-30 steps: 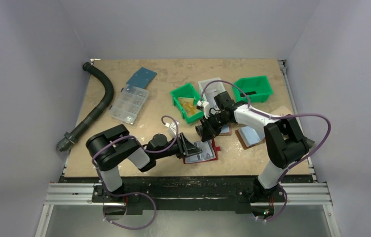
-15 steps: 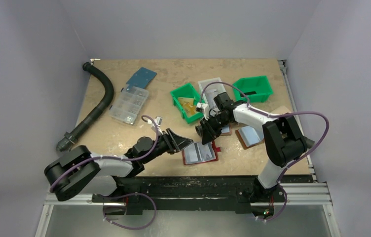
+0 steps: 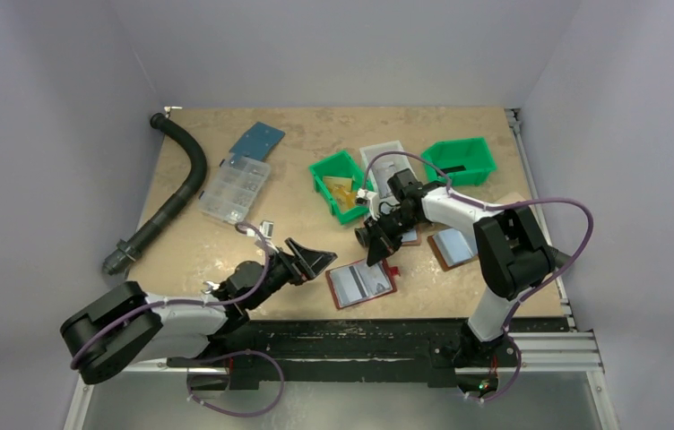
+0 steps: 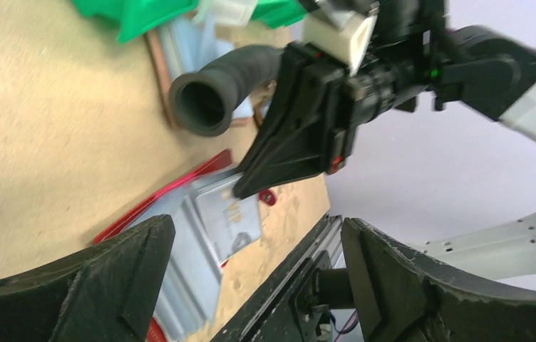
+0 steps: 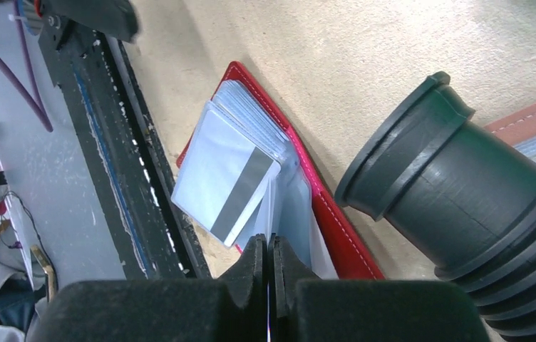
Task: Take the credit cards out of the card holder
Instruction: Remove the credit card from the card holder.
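Card holder (image 3: pixel 362 283) lies open at the table's (image 3: pixel 199 242) near edge, about mid-width. One pale credit card (image 5: pixel 226 182) with a grey stripe juts from a pocket toward that edge. Right end effector (image 5: pixel 269 274) has its fingers pressed together just over the holder, a thin clear sleeve pinched between them. Left end effector (image 4: pixel 256 235) gapes wide beside the holder, touching nothing. Risk: with only a sleeve gripped, the holder may skid off the edge when a card is tugged. Green bin (image 3: pixel 320 170) holds yellow-orange bits.

— What lies on the tan worktop (image 3: pixel 333 130)?
— The card holder (image 3: pixel 361 283) (spread open, near edge), a green bin (image 3: pixel 340 184), a second green bin (image 3: pixel 460 160), a clear compartment box (image 3: pixel 235 189), a black hose (image 3: pixel 181 179), a blue sheet (image 3: pixel 257 141).
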You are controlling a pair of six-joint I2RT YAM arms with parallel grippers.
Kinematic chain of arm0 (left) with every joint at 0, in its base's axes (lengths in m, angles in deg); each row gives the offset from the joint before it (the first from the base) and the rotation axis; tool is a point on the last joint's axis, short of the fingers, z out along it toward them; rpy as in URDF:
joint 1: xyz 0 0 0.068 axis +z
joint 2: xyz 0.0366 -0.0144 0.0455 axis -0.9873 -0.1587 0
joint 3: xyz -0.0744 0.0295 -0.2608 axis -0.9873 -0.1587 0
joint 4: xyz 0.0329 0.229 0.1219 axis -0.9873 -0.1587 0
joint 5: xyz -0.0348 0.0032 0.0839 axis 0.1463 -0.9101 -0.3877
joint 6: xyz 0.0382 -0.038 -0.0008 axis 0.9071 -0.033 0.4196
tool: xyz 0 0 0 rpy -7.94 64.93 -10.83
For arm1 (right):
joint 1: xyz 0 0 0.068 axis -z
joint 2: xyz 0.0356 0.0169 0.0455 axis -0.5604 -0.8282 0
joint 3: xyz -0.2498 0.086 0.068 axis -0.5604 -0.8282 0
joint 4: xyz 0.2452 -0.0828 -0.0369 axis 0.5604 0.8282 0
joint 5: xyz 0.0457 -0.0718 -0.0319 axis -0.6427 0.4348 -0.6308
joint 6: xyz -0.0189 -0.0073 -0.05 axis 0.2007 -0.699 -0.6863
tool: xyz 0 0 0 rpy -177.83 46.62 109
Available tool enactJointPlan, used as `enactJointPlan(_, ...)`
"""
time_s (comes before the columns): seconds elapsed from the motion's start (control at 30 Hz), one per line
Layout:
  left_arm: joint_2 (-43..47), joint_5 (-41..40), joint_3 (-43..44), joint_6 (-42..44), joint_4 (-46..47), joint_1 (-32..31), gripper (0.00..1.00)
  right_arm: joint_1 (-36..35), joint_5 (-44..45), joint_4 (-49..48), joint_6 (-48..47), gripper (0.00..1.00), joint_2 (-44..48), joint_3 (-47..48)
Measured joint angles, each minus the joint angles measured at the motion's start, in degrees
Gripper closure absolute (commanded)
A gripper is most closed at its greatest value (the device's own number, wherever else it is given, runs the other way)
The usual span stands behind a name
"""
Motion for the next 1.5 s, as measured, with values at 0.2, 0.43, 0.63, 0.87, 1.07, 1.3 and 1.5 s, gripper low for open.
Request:
enactJointPlan(0.2, -11.74, 6.34, 0.48, -0.26, 8.13, 0.00, 0.26, 0.98, -4.04, 1.27, -0.79, 1.00, 0.00, 0.31)
enactJointPlan(0.43, -25.42, 13.57, 3.98, -1.03, 23.17, -0.87, 0.34, 2.38, -9.90, 3.54, -3.02, 1.00, 0.00, 1.07)
enactJointPlan(0.63, -32.76, 15.41, 4.96, -2.08, 26.73, -1.90, 0.35, 4.13, -13.88, 5.49, -5.31, 1.00, 0.00, 1.84)
enactJointPlan(0.87, -33.44, 15.45, 5.57, -2.14, 26.99, -2.32, 0.35, 5.62, -15.80, 6.80, -7.06, 1.00, 0.00, 1.95)
enactJointPlan(1.07, -33.44, 15.58, 7.10, -1.90, 27.02, -2.91, 0.37, 5.66, -17.31, 8.35, -8.70, 1.00, -0.17, 2.45)
enactJointPlan(1.3, -33.57, 15.39, 7.48, -1.38, 26.99, -2.97, 0.43, 5.75, -18.69, 9.35, -9.99, 1.00, -0.17, 2.84)
enactJointPlan(1.5, -34.16, 15.23, 7.54, 0.26, 27.61, -2.99, 0.44, 6.03, -19.87, 10.64, -11.41, 1.00, -0.20, 3.02)
